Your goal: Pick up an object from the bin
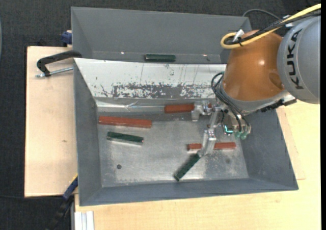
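Camera view: angled dark-green bar (186, 167) just beside gripper (208, 147); long red stick (125, 121) well left. Gripper over short flat red bar (225, 146); open/shut: can't tell.

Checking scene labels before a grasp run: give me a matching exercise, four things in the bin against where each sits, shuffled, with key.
Things:
1 gripper
2 longest red bar
3 tilted green bar
4 dark dot

Places:
a front left of the floor
b left, just above a level green bar in the view
c over a short red bar, right side
d front, right of centre

Pairs: 1-c, 2-b, 3-d, 4-a
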Controlling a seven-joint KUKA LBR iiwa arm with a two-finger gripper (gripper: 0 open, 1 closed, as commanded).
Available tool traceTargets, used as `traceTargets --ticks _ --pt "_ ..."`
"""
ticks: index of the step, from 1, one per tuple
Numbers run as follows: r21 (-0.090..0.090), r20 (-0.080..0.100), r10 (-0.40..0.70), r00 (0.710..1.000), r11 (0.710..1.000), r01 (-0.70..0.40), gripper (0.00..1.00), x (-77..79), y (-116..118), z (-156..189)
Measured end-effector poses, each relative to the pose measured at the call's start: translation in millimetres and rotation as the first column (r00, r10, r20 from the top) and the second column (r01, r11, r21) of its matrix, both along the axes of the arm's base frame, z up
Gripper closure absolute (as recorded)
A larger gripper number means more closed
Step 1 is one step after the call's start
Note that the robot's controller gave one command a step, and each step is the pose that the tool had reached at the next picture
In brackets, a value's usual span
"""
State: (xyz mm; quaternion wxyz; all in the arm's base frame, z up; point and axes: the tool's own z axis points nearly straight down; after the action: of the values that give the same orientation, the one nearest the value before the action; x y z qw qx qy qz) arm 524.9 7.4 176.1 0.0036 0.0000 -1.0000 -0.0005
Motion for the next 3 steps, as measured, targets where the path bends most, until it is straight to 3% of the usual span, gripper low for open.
traceTargets --ticks 1,2,3 --pt "0.0 0.007 0.0 1.0 1.0 0.0 0.0 1.1 0 4" --pt "0.0 0.015 0.045 0.999 0.999 -0.045 0.0 -5.3 -28 -42" --pt "-0.001 0.008 0.071 0.997 0.997 -0.071 0.0 -30.6 -6 -99"
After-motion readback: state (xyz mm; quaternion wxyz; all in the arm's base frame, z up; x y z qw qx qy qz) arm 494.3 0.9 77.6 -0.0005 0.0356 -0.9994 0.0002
